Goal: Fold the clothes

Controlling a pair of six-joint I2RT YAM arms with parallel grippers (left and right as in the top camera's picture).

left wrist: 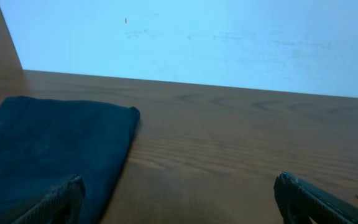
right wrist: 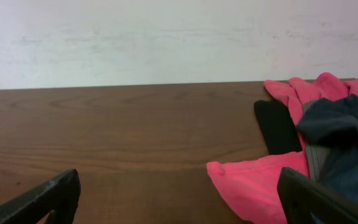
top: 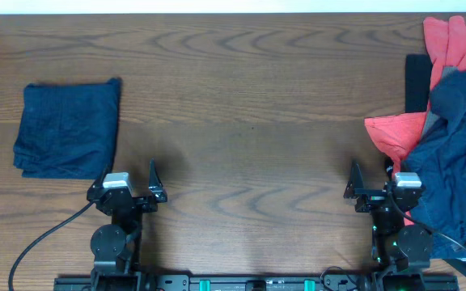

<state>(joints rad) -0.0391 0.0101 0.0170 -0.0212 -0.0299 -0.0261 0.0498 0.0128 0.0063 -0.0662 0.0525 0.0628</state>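
Folded navy shorts far left; unfolded clothes pile right.

This looks like a robotics lab bench: a wood-grain tabletop stands against a plain white wall, with a cabled left arm and right arm mounted at its near edge.

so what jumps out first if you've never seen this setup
The untidy pile of coral red and dark navy clothes heaped at the right edge of the wooden table catches the eye first. Opposite it, near the left edge, lies a folded dark navy garment, squared up neatly. The left gripper and right gripper both sit open and empty at the near edge.
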